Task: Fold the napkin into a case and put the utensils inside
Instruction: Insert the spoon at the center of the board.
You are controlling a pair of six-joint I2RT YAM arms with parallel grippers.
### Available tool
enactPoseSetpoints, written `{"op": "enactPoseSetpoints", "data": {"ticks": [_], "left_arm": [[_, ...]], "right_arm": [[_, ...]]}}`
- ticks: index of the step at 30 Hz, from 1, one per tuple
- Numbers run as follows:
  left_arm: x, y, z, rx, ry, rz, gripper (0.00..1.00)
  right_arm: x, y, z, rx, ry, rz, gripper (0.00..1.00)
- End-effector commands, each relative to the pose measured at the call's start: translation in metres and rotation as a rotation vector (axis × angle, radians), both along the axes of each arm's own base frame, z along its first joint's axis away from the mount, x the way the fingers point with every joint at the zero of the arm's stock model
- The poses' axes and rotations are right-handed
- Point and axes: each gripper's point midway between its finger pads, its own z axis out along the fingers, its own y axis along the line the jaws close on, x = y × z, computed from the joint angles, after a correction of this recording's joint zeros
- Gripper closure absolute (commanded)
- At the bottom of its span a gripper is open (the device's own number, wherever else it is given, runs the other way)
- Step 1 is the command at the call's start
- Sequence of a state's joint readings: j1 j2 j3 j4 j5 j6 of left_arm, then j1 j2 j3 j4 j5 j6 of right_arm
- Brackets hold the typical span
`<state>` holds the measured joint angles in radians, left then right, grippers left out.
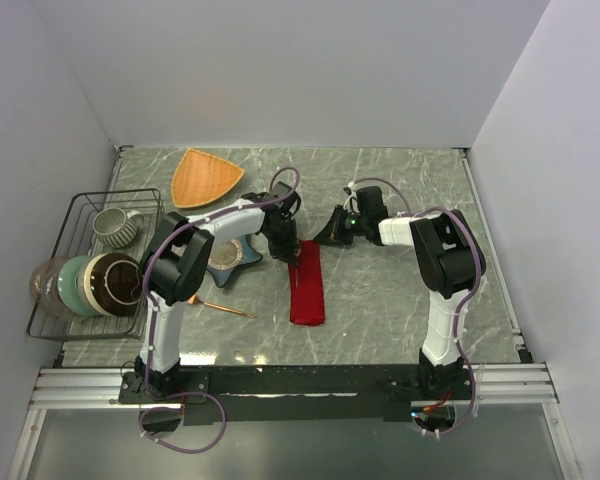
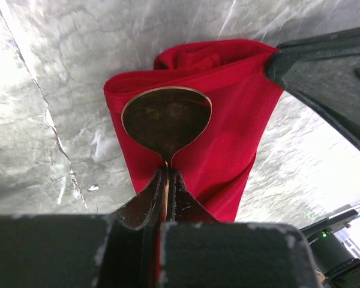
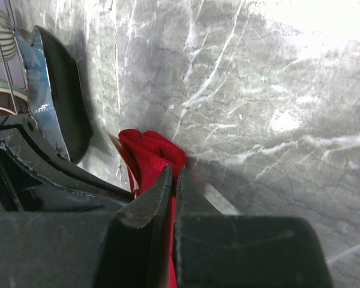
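Now: your left claw (image 2: 165,175) clamped tight on neck of spoon (image 2: 166,117), spoon bowl over far end of napkin (image 1: 307,290); contact with cloth unclear. Your right claw (image 3: 173,175) pinched shut on napkin at its 1 o'clock corner. Napkin folded into narrow strip, mid table (image 1: 380,300), long axis 12-to-6. Second utensil (image 1: 228,308) lies flat at napkin's 9 o'clock, apart from it.

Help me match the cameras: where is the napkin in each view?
Top external: napkin at centre, a long red strip.
Left wrist: napkin at centre, behind the spoon.
Right wrist: napkin lower left, at the right pincer tips.
Shared landmark: grey marbled table.
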<state>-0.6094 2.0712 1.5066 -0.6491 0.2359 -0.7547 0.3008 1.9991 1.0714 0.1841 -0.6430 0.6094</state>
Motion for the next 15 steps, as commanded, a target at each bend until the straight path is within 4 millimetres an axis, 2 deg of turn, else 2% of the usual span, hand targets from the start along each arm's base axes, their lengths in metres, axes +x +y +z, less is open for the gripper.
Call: {"op": "enactPoseSetpoints", "data": {"ticks": [1, 4, 8, 10, 12, 15], "left_arm": [[-0.008, -0.011, 0.022, -0.055, -0.016, -0.018, 0.98], [-0.009, -0.011, 0.021, -0.051, -0.015, -0.021, 0.91], [-0.008, -0.010, 0.023, -0.048, -0.021, -0.018, 0.74], [-0.004, -0.010, 0.029, -0.048, -0.044, -0.014, 0.71], [0.002, -0.012, 0.040, -0.061, -0.077, -0.012, 0.67], [0.018, -0.015, 0.066, -0.098, -0.147, -0.005, 0.63]], "right_arm": [[0.011, 0.000, 0.025, 0.016, -0.099, -0.021, 1.00], [0.009, 0.001, 0.025, 0.023, -0.100, -0.015, 1.00], [0.007, 0.004, 0.026, 0.035, -0.097, -0.001, 1.00], [0.007, 0.005, 0.028, 0.039, -0.100, 0.006, 1.00], [0.006, 0.006, 0.030, 0.043, -0.101, 0.015, 0.98], [0.007, 0.005, 0.036, 0.033, -0.114, 0.029, 0.86]]}}
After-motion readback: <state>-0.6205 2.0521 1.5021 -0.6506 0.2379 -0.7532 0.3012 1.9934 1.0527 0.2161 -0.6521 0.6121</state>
